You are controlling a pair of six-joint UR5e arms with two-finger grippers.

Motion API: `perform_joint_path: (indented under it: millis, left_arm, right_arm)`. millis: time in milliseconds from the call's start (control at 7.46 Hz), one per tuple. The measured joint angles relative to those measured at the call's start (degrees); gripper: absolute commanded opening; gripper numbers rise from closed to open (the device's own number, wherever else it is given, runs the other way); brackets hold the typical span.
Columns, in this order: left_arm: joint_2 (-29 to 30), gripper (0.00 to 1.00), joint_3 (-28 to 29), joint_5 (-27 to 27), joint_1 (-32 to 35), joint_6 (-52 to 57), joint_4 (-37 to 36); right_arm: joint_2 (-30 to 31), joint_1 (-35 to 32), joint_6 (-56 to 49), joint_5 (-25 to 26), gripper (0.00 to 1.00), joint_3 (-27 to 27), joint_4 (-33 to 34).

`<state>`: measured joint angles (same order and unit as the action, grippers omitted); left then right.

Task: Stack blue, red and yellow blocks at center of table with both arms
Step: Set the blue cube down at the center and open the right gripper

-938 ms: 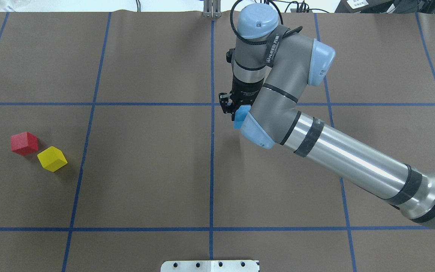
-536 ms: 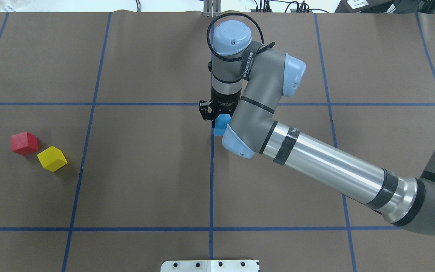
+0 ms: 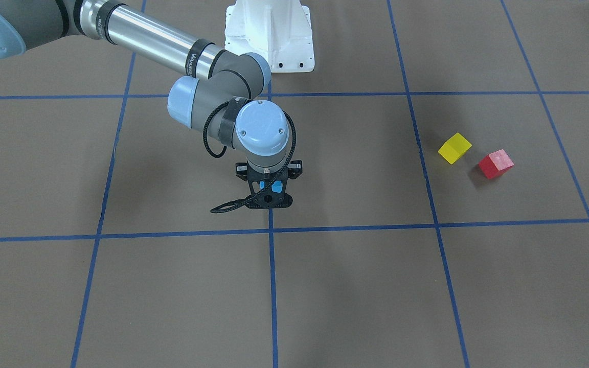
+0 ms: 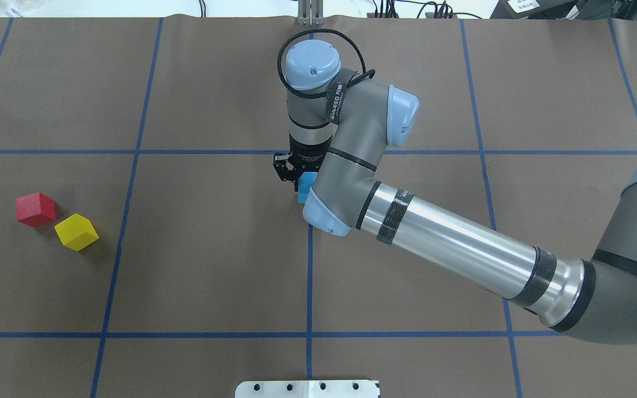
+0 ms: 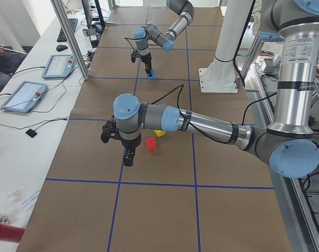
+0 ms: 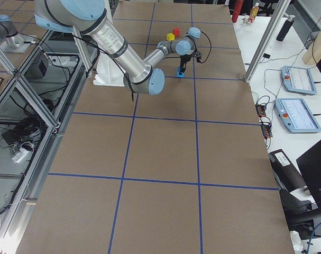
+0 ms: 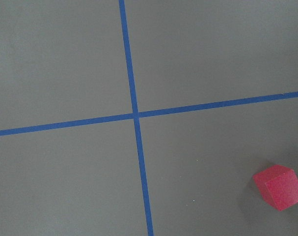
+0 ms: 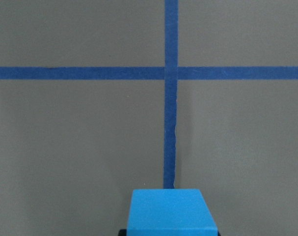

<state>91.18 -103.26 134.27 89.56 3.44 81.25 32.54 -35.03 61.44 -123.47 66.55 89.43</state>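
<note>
**A:** The right gripper is sweeping in, clamped on the blue block. A moment ago it was carrying the block off to one side, and now the centre tape line is running right beneath it.

**B:** So the base of the stack is arriving at the middle of the table. I'd judge the set-down is coming next.

**A:** Counting: three blocks, one blue, one red, one yellow, and two arms.

**B:** The red block and yellow block are sitting together, well apart from that gripper and near the left gripper. I cannot tell whether that one is gaping or closed.
</note>
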Motion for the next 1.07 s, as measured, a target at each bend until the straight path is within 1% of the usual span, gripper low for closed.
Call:
perform_joint_path:
  millis: [402, 670, 804, 938, 1072]
  left_arm:
    - [-0.07, 1.00, -0.01, -0.04, 0.01, 0.07, 0.36]
    - [0.17, 1.00, -1.14, 0.20, 0.00, -0.92, 0.02]
    - [0.31, 1.00, -2.71, 0.77, -0.53, -4.57, -0.41]
    - [0.25, 0.99, -5.12, 1.08, -2.62, -12.03, -0.39]
    - [-0.15, 0.99, -7.17, 0.28, -5.78, -20.66, 0.86]
  right_arm:
    - [0.76, 0.86, 1.76, 1.54, 0.99, 0.00, -2.12]
    - [0.80, 0.02, 2.38, 1.57, 0.99, 1.72, -2.31]
    - [1.25, -1.59, 2.46, 1.20, 0.99, 4.46, -1.27]
    - [2.75, -3.95, 2.29, 0.75, 0.99, 8.62, 1.18]
    - [5.49, -6.71, 1.46, 0.26, 0.99, 13.48, 3.73]
